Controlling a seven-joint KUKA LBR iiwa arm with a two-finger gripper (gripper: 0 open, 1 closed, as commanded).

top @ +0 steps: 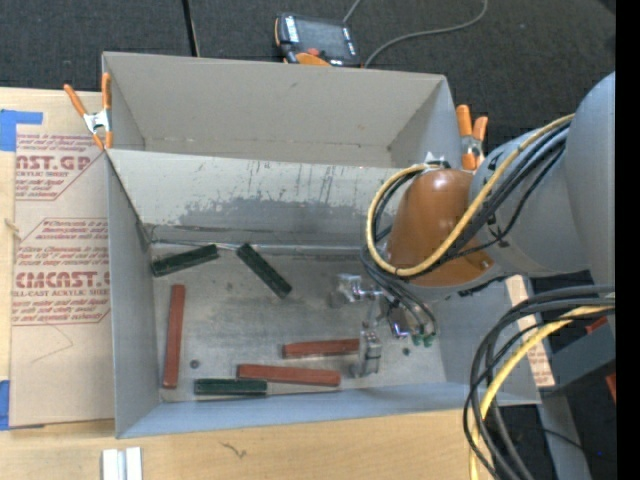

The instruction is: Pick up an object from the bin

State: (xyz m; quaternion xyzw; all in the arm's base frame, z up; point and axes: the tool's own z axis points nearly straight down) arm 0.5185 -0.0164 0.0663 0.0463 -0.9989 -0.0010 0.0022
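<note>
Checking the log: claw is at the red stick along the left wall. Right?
No. The camera view shows the claw at the right end of the short red stick near the bin's front, not at the red stick along the left wall.

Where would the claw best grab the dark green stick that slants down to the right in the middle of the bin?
Probably at its middle, from straight above, with the claw turned to close across the narrow width. The dark green stick lies flat on the bin floor with bare floor along both long sides, so there is room there.
</note>
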